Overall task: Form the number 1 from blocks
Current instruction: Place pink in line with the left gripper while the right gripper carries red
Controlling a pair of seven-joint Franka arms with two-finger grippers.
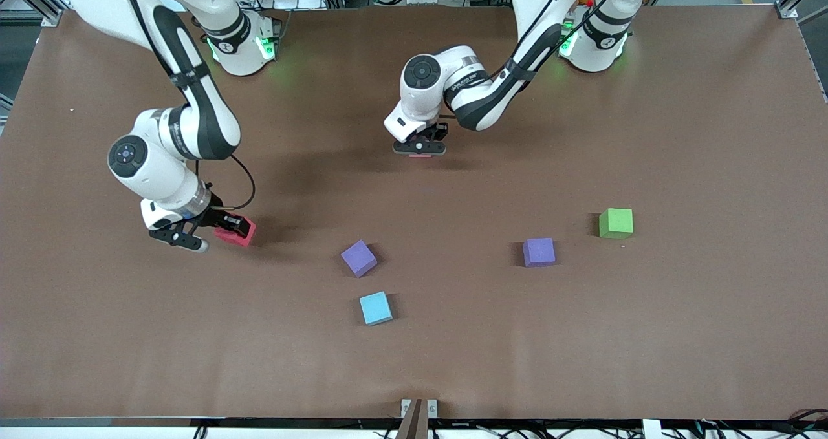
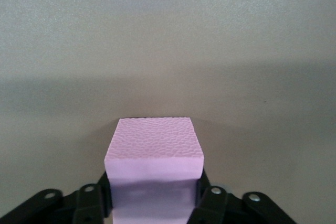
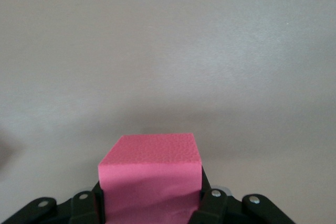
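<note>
The left gripper [image 1: 420,149] clamps a pale pink block [image 2: 153,166] over mid-table, seemingly just off the surface. The right gripper [image 1: 223,231] grips a deep pink block [image 1: 236,232] toward the right arm's end. From the light blue block [image 1: 376,308], a purple block [image 1: 358,258] sits at eleven o'clock; another purple block [image 1: 539,252] and a green block [image 1: 616,223] lie at two o'clock
</note>
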